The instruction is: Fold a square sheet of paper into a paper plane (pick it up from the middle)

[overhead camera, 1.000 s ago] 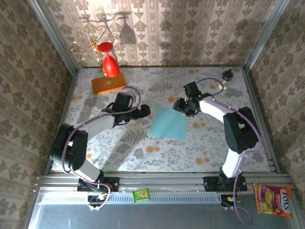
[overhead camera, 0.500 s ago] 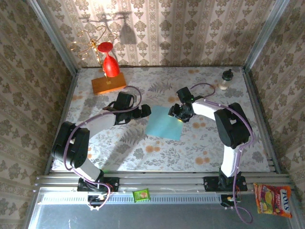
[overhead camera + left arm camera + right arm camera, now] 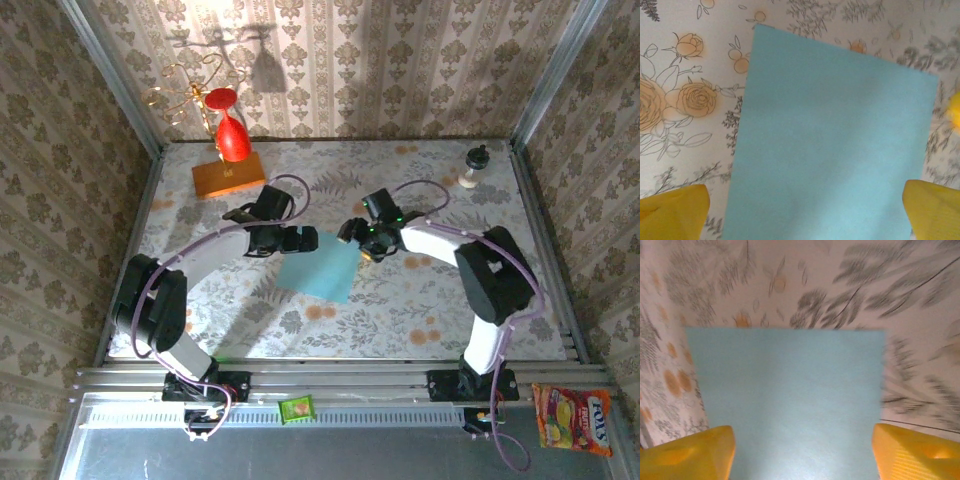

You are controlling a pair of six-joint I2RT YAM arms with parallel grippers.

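Note:
The square sheet of paper, plain light blue, lies flat on the flowered table near the middle. My left gripper is at its left far corner and my right gripper at its right far edge. In the left wrist view the sheet spreads between yellow fingertips set wide apart, so the left gripper is open. In the right wrist view the sheet likewise lies between the open right gripper's fingertips. The paper plane is out of view.
An orange block stands at the back left, the base of a gold wire stand with a red glass hanging upside down from it. A small bottle sits at the back right. A green packet and a candy bag lie by the near rail.
The sheet has slid left and nearer across the table, with the right gripper moving left along with it. The left gripper shifted slightly right onto the sheet's corner.

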